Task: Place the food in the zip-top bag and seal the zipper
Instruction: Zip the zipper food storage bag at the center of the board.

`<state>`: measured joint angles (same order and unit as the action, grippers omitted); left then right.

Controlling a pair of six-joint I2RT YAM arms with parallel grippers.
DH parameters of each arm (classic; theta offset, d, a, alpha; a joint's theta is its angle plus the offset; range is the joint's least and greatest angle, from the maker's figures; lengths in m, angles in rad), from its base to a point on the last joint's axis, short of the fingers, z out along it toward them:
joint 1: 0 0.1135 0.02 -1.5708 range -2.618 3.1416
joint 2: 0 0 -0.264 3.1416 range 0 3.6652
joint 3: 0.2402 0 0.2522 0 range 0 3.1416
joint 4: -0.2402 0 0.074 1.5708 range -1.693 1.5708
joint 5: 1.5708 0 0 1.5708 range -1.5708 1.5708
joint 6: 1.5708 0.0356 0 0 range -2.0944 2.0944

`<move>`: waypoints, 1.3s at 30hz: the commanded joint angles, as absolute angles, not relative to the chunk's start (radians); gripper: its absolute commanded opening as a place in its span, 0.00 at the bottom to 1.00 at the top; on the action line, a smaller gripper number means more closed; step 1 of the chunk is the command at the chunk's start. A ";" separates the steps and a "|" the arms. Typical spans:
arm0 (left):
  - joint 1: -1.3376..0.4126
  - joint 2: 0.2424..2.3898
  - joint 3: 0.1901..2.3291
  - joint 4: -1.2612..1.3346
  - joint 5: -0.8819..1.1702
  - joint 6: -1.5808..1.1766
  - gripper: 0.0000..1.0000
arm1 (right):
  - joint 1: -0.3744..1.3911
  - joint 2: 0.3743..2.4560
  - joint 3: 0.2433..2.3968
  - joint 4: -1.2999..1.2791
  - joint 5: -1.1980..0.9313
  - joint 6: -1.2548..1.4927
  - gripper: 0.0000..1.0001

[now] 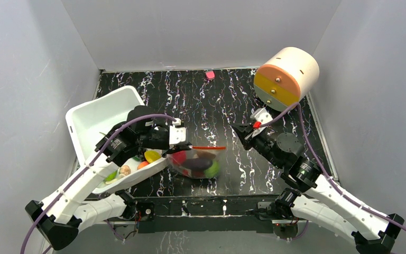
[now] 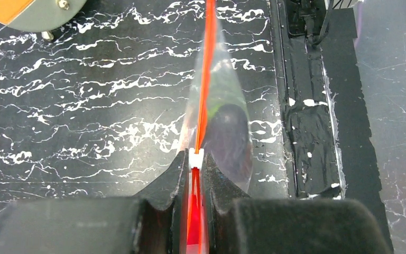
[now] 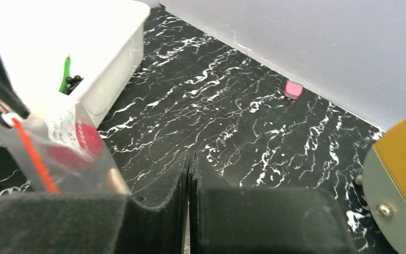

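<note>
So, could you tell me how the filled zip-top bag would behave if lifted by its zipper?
Probably floppy: the clear zip-top bag sags around the food. Likely bottom-heavy, hanging below the zipper that the left fingers pinch.

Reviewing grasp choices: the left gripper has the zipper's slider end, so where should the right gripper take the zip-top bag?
Probably the free right end of the zipper, approached from the right with jaws opened. The strip runs straight along the top edge of the bag toward the right gripper, while the left gripper clamps the other end. The film below looks floppy.
</note>
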<state>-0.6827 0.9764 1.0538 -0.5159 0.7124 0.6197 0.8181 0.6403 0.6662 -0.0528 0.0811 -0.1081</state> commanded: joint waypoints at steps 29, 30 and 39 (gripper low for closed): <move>-0.678 1.018 1.059 -0.439 0.793 0.594 0.00 | 0.817 0.852 0.840 -0.160 -0.574 -0.273 0.49; -0.678 1.016 1.057 -0.436 0.793 0.594 0.00 | 0.818 0.853 0.828 -0.143 -0.575 -0.272 0.49; -0.678 1.012 1.063 -0.420 0.808 0.584 0.00 | 0.818 0.893 0.816 -0.143 -0.530 -0.309 0.43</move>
